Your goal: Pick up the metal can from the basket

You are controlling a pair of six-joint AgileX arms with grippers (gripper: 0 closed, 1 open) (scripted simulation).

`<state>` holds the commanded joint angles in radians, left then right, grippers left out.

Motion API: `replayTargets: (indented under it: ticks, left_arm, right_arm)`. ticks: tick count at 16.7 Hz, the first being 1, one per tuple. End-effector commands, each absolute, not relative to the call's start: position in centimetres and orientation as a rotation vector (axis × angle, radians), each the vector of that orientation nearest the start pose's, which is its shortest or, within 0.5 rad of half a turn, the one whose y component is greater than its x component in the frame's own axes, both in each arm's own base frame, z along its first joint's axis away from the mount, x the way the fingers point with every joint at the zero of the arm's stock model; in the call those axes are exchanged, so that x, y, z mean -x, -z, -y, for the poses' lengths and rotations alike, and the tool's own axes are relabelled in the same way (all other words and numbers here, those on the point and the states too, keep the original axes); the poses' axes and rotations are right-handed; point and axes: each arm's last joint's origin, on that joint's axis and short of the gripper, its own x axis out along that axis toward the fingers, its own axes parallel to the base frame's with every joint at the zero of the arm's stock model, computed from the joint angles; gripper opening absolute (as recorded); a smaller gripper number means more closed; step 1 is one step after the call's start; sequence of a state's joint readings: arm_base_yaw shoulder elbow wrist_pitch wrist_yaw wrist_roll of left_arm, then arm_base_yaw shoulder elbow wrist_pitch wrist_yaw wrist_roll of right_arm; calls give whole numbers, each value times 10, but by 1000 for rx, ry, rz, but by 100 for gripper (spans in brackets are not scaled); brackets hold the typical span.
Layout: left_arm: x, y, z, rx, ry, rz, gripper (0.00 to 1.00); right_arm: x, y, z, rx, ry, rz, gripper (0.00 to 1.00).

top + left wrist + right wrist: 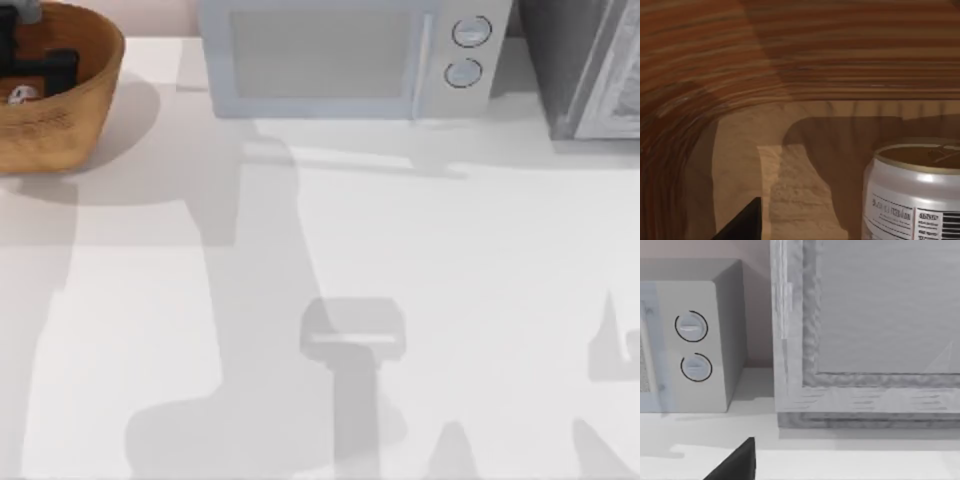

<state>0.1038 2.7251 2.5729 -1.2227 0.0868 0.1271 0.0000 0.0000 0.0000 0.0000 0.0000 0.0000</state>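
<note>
The basket (70, 110) is a round orange-brown woven bowl at the table's far left corner. My left gripper (35, 60) reaches down inside it. The metal can (22, 95) shows as a small white spot just in front of the gripper. In the left wrist view the metal can (915, 195) stands upright on the basket floor, white-sided with a gold-tan top, close against the ribbed basket wall (800, 55). One dark fingertip (742, 225) stands apart from the can, touching nothing. The left gripper is open.
A white microwave (340, 55) stands at the back middle, and a grey appliance (585, 65) at the back right. The right wrist view faces both, with one dark fingertip (737, 462) of my parked right gripper held low over the table.
</note>
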Motion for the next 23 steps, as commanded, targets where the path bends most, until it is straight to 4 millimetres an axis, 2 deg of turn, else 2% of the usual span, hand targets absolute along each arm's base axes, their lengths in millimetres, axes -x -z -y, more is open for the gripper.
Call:
replayTargets:
  ticks: [2, 15, 23]
  left_arm:
    - [-534, -132, -61, 29, 52, -1367, 100]
    - [-534, -132, -61, 29, 52, -1367, 2]
    - [-534, -132, -61, 29, 52, -1367, 0]
  right_arm:
    - [-106, -160, 1, 0, 0, 0, 100]
    - [-106, -160, 1, 0, 0, 0, 100]
    - [-106, -160, 1, 0, 0, 0, 100]
